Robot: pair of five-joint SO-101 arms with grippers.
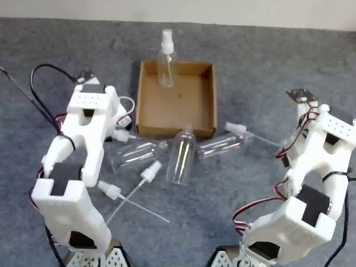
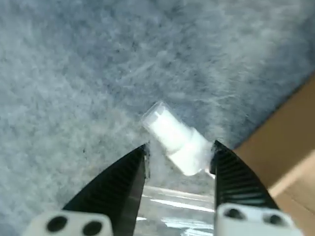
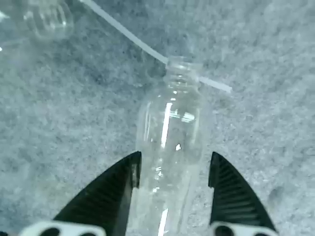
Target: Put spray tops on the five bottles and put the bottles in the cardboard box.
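In the high view the white left arm [image 1: 83, 139] is close to one end of a lying clear plastic bottle [image 1: 139, 156]. In the left wrist view the white spray top [image 2: 174, 140] is blurred, and the brown cardboard box [image 2: 290, 142] is cut by the edge. In the right wrist view the edge cuts off the base of the transparent bottle [image 3: 170, 123] between the pincers, and cuts a second bottle [image 3: 44, 17] down to its neck.

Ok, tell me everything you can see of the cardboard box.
The cardboard box is brown, shallow, roughly square and open-topped, with low walls. It sits flat on the grey carpet toward the far side. One capped clear bottle appears to stand inside by its far wall. An uncapped bottle lies just before its near wall; contact is unclear.
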